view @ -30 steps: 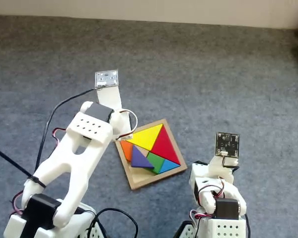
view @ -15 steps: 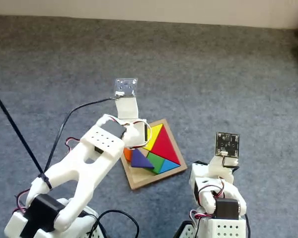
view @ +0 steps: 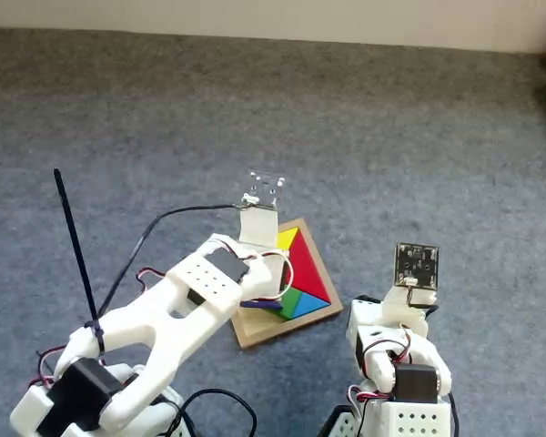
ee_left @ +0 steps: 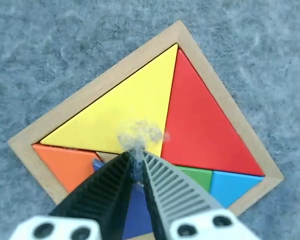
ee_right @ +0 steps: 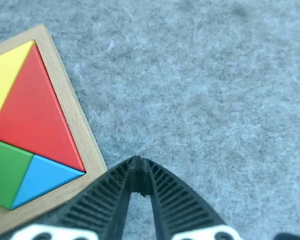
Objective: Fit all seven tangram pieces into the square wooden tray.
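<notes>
While the left arm [view: 173, 309] stretches out low over the tray [ee_left: 221, 97], we see its claw [ee_left: 136, 152] pressed together and pointing down. Its tips sit right by the purple piece and the edge of the yellow piece [ee_left: 125, 112]; we cannot tell whether they touch. The orange piece [ee_left: 65, 162] lies to one side of the claw, and the green piece [ee_left: 197, 176] and blue piece [ee_left: 232, 185] to the other. The right arm [view: 400, 355] is folded back at its base. Its claw [ee_right: 137, 175] is also pressed together over the grey worktop [ee_right: 215, 75], just beside the tray's edge.
</notes>
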Available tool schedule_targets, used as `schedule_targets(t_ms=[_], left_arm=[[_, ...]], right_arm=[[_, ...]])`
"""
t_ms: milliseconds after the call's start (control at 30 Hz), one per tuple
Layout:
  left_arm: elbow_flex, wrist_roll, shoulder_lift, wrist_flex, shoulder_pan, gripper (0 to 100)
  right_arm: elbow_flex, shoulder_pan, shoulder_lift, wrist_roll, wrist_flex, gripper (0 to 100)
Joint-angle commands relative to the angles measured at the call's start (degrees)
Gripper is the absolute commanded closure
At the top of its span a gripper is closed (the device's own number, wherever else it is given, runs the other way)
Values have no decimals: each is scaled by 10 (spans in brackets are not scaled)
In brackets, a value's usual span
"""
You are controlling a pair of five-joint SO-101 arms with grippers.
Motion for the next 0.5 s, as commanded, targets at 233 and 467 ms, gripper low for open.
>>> schedule_targets(t_ms=[233, 467], left_arm=[[10, -7, -18, 12, 10, 993], [7, -7, -22, 79, 12, 993]], right_arm=[[80, 7, -7, -5, 4, 993], [80, 7, -7, -5, 4, 993]])
